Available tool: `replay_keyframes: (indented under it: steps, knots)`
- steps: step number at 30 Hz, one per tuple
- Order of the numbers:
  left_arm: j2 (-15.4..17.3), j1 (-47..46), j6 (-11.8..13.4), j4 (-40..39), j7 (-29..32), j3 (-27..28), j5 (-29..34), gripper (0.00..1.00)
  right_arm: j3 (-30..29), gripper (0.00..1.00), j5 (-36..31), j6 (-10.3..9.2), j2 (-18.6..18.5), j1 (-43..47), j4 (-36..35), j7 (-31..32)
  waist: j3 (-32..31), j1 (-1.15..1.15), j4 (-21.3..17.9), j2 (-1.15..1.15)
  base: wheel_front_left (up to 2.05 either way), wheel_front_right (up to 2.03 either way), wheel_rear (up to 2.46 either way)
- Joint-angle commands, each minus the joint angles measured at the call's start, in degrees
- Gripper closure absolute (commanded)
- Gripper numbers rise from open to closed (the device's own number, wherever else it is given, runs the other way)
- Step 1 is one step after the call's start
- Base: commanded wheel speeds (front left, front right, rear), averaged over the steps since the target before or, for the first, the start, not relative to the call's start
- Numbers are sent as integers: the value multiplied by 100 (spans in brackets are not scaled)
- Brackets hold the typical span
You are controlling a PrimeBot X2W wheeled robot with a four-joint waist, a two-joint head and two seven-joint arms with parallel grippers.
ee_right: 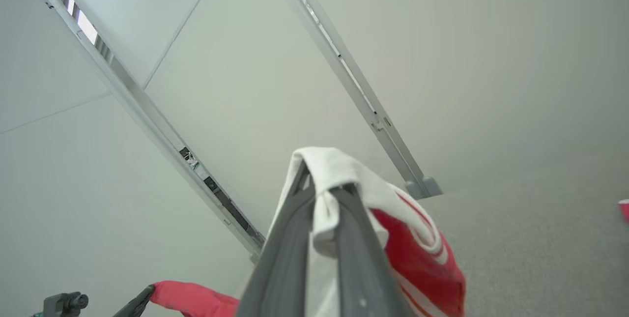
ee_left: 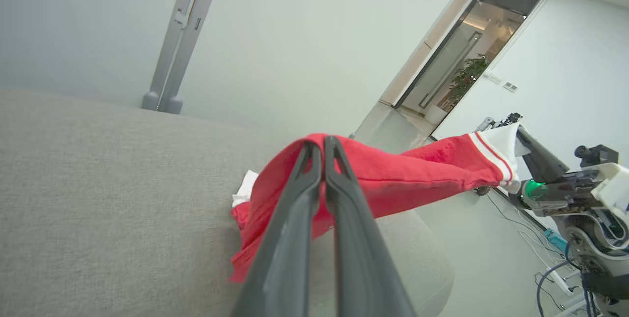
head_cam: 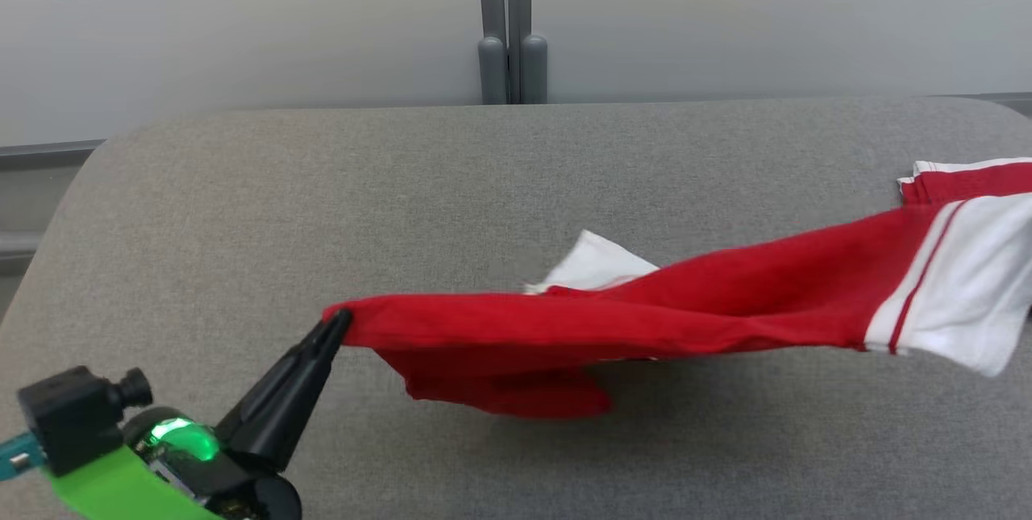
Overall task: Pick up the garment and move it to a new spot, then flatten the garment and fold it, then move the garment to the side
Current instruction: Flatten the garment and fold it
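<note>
A red garment [head_cam: 645, 314] with white panels and stripes hangs stretched above the grey table [head_cam: 242, 205], its lower folds sagging above the surface. My left gripper [head_cam: 339, 320] is shut on the red end at lower left; in the left wrist view its fingers [ee_left: 300, 194] pinch the red cloth [ee_left: 393, 174]. My right gripper [ee_right: 322, 187] is shut on the white striped end [ee_right: 344, 164], out of the head view past its right edge. The left wrist view shows that right gripper [ee_left: 523, 145] holding the far end. The left gripper [ee_right: 147, 293] shows low in the right wrist view.
The grey fabric-covered table has rounded corners; a second red and white piece of the cloth [head_cam: 967, 177] lies at its right edge. A grey post [head_cam: 510, 28] stands behind the table against a pale wall. A doorway [ee_left: 471, 56] and floor cables [ee_left: 545, 277] lie beyond.
</note>
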Motion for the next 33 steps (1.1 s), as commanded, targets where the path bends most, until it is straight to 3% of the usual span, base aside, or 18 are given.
replay_keyframes:
  steps: [1,7,11,15,18,22,24,28,33]
  knots:
    - [173,-61,128,-403,144,144,-120,100,-268,100,103,1,-66,-55,-187,66,59,0,-48,0,0,0,0]
    - [591,-980,564,-1430,853,641,-661,100,-1091,100,-73,1,-479,-854,-254,622,442,0,-167,0,0,0,0]
    - [730,-2104,805,-1252,1411,669,-912,100,-961,100,-494,1,-561,-2007,208,1208,1083,0,-237,0,0,0,0]
    - [669,-3616,972,-341,1873,462,-758,100,-537,100,-1451,1,-203,-3924,1103,1764,1936,0,-283,0,0,0,0]
    - [434,-4964,1053,754,1906,328,-404,100,-229,100,-2573,3,439,-5633,1958,2032,2558,0,-320,0,0,0,0]
    - [-55,-6929,893,2614,1363,148,402,100,-279,100,-4450,-3,1542,-8034,3359,1451,3244,0,-428,0,0,0,0]
    - [-229,-7687,752,3390,921,82,804,100,-450,100,-5105,-3,1859,-8877,3981,974,3436,0,-460,0,0,0,0]
    - [-502,-8840,383,4694,24,45,1295,100,-447,100,-5783,-4,2118,-10104,4903,227,3723,0,-476,0,0,0,0]
    - [-701,-9202,-17,5744,-840,-123,1544,100,-214,100,-5745,-4,2161,-10402,5669,-450,3780,0,-483,0,0,0,0]
